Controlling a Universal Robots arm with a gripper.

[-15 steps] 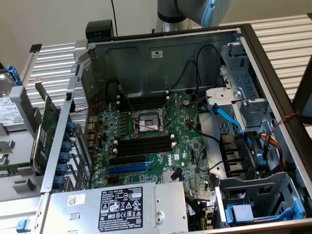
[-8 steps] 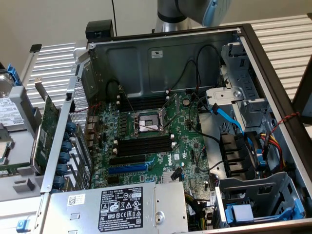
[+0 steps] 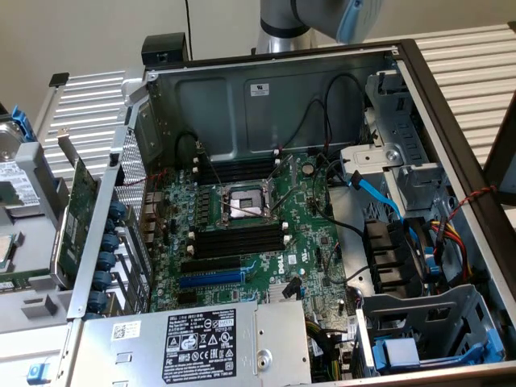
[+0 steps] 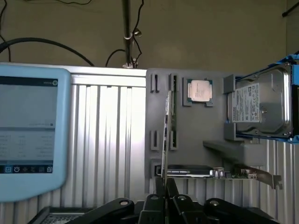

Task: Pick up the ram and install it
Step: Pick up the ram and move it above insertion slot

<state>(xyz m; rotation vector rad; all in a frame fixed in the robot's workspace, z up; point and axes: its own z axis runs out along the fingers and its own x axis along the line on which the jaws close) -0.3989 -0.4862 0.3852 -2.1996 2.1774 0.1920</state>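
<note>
The ram (image 4: 166, 135) shows edge-on in the wrist view as a thin pale strip that rises from between my fingertips. My gripper (image 4: 166, 185) is shut on its near end. The stick's far end lies over the narrow slot of the grey holder (image 4: 159, 112), and I cannot tell whether it touches the holder. In the exterior view the open computer case (image 3: 419, 89) shows the motherboard (image 3: 310, 242) with black memory slots (image 3: 238, 239) on either side of the processor socket (image 3: 240, 205). Only part of my arm (image 3: 302, 20) shows, behind the case.
On the grey holder lie a processor chip (image 4: 200, 90), a hard drive (image 4: 261, 102) and a green expansion card (image 4: 224, 172). A light-blue screen (image 4: 28, 135) stands beside it. Loose black, blue and red cables (image 3: 379, 193) cross the case. The power supply (image 3: 201, 343) fills the front.
</note>
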